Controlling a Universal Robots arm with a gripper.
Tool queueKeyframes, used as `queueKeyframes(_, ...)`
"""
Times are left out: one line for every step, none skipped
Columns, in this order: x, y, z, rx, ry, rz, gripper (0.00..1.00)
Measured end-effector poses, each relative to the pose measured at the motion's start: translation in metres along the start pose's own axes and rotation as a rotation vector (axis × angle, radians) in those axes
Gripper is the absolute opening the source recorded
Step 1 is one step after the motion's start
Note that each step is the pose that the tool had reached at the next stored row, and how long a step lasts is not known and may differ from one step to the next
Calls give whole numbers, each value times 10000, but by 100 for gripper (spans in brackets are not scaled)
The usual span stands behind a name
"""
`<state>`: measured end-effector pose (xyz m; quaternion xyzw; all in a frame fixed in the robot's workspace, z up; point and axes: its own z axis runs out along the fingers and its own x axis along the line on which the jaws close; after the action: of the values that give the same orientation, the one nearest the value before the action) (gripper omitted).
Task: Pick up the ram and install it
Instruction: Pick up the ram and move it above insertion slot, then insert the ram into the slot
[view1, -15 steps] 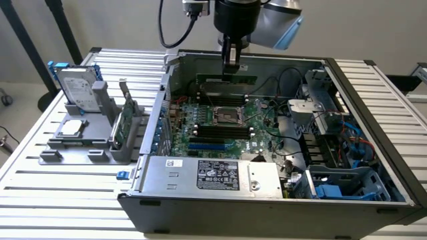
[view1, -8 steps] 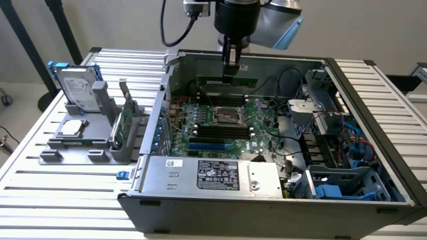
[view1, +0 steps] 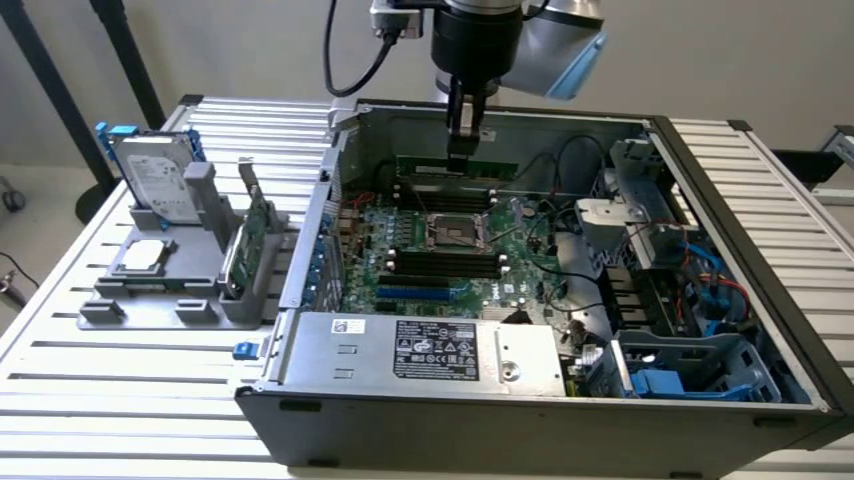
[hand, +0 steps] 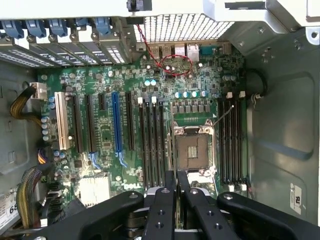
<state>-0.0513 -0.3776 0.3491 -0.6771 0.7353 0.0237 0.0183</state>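
Slatted table, open PC case; motherboard under my gripper.
Fingers narrow, apparently pinching the ram by its top edge. Light, stiff, fragile: grip edges, not chips.

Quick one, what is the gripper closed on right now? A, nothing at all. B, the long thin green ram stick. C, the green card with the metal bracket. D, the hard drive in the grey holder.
B: the gripper pinches the ram near its middle, inside the open case above the motherboard.
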Motion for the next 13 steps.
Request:
queueKeyframes(0, 0, 0, 0, -11, 1, 14)
queueKeyframes(1, 0, 0, -2, -22, 0, 14)
queueKeyframes(1, 0, 0, -3, -31, 0, 14)
queueKeyframes(1, 0, 0, -4, -42, 0, 14)
queueKeyframes(1, 0, 1, -4, -53, 0, 14)
queueKeyframes(2, 0, 1, -5, -63, 0, 14)
queueKeyframes(2, 0, 0, -6, -73, 0, 14)
queueKeyframes(2, 0, 0, -7, -85, 0, 14)
queueKeyframes(3, 0, 0, -8, -95, 0, 14)
queueKeyframes(3, 0, 1, -9, -105, 0, 14)
queueKeyframes(3, 0, 0, -9, -115, 0, 14)
queueKeyframes(4, 0, 0, -11, -125, 0, 14)
queueKeyframes(4, 0, 0, -11, -135, 0, 14)
